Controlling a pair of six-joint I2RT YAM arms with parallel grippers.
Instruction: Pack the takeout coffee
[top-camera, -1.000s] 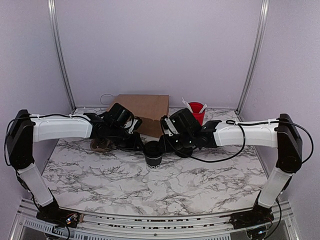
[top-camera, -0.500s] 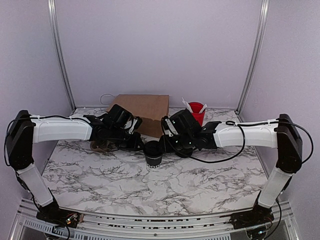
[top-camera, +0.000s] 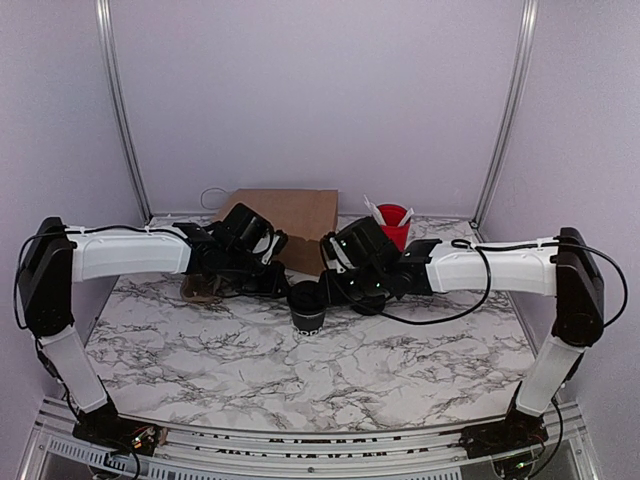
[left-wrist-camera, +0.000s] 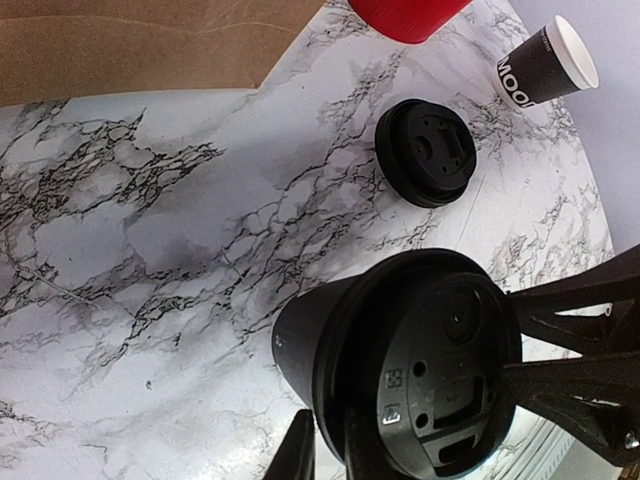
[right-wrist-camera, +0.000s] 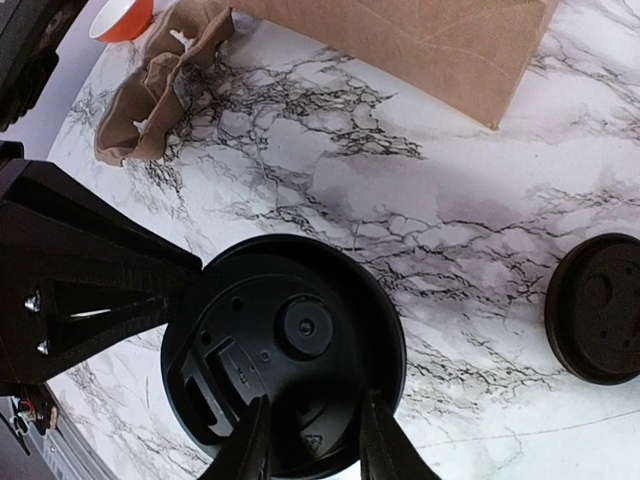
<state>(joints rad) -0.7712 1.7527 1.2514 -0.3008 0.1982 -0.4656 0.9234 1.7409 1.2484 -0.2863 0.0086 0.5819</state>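
1. Centrally on the marbled surface (top-camera: 330, 385) stands the takeout coffee (top-camera: 305, 312). It is upright and black, with white lettering low on its side and a black fitted lid (left-wrist-camera: 430, 340) on top.
2. It sits between the 2 hands, in front of the brown paper bag (top-camera: 285, 220) and apart from it.
3. The left hand (left-wrist-camera: 325, 450) reaches in from the left with its jaws narrow. 1 finger is outside the lid's rim and 1 is on top of it, pinching that rim.
4. The right hand (right-wrist-camera: 315, 412) reaches in from the right. Its 2 fingers lie over the near edge of the lid, with a narrow gap between them through which the lid shows. Nothing is clamped between them, and it cannot be told whether they press on the lid or hover just above it.
5. A loose lid (left-wrist-camera: 425, 150), flat and black, lies on the surface near the coffee on the right arm's side, touching nothing.
6. Farther that way stands an open black cup (left-wrist-camera: 545, 65) with a white inside and white lettering, well apart from the coffee.
7. A red cup (top-camera: 393, 222) holding white sticks (top-camera: 372, 207) stands at the back, just right of the bag.
8. A crumpled brown paper piece (right-wrist-camera: 165, 80) lies on the surface on the left arm's side.
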